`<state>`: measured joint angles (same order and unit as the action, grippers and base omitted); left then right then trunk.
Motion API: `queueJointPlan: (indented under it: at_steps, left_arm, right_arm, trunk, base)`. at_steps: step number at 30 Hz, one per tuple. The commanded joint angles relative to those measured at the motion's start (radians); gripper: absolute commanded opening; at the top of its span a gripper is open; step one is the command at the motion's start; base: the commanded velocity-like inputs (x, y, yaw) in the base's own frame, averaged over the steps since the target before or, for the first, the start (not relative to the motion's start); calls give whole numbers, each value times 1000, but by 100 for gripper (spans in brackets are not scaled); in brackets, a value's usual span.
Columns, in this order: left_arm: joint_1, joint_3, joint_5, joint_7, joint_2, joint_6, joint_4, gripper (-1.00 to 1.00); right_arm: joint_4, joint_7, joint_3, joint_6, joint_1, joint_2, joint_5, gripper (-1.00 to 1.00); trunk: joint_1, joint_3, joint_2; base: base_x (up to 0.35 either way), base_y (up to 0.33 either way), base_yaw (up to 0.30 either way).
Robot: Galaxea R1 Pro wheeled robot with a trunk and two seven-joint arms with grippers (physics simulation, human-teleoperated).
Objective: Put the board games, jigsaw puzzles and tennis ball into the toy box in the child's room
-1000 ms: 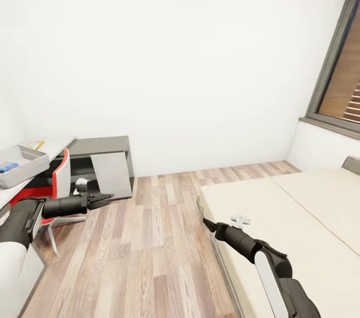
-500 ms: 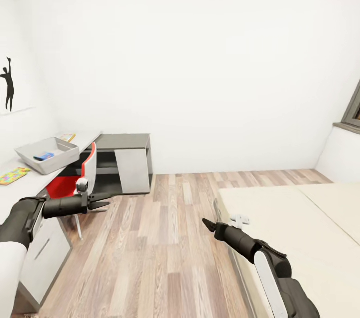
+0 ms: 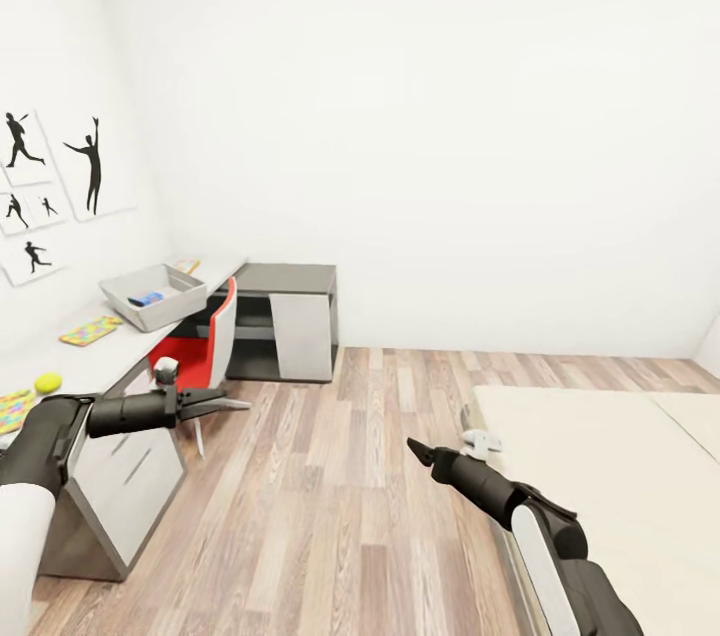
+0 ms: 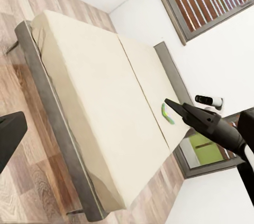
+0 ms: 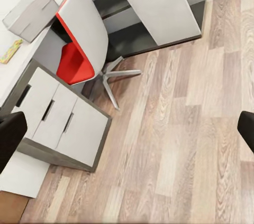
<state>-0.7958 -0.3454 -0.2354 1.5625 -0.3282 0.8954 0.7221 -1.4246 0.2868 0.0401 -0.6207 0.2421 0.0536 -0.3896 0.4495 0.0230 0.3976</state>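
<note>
A simulated child's room is shown from the robot's head camera. At the far left of the frame a long pale surface [image 3: 110,361] runs along the wall, under black silhouette posters [image 3: 92,164]. On it, from the lower left edge upward, a colourful flat piece [image 3: 12,408], a yellow-green tennis ball [image 3: 47,382], a second colourful flat piece [image 3: 90,330] and the grey toy box [image 3: 152,296] are seen; something blue lies inside the box, and a thin yellow item [image 3: 186,266] lies just behind it. A red and white chair [image 3: 205,341] is tucked against the surface.

The left claw [image 3: 232,405] is held out level at the lower left with nothing in it, its fingers widely parted. The right claw [image 3: 414,447] is held out at lower centre, also empty; whether it is parted cannot be told there, though the right wrist view shows its dark fingertips [image 5: 10,138] at opposite edges of the frame, so it is judged to be wide. Both arms appear to be kept forward and clear for travel.

At the lower right the beige bed [image 3: 620,476] is seen. In the left wrist view a green-edged board game [image 4: 167,113] lies on the bed.

Compared with the frame of a second ago, the view is swung leftward: the window is gone from the right, and the posters and more of the surface are brought in.
</note>
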Motion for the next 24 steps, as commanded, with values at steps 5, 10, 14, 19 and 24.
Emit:
queueJointPlan:
  at_steps: [5,10,14,19,24]
  left_arm:
    - [0,-3,-13,8,5,0,-3,100]
    - [0,-3,-15,8,31,-3,-9,100]
    - [0,-4,-16,8,43,-3,-7,100]
    - [0,2,-16,8,58,-3,-7,100]
    - [-1,31,-16,8,63,-3,-7,100]
  right_arm:
    - [7,6,9,-7,0,4,-4,100]
    - [3,13,8,-6,0,6,-10,100]
    - [-15,13,9,-7,0,5,-12,100]
    - [-21,13,13,-7,0,5,-12,100]
    - [-22,12,14,-7,0,5,-13,100]
  trunk:
    - [1,2,2]
    - [1,2,2]
    - [1,2,2]
    - [1,2,2]
    - [1,1,2]
  base:
    - [-35,0,40]
    - [-6,0,7]
    - [-1,0,1]
    - [0,0,0]
    - [-45,25,-103]
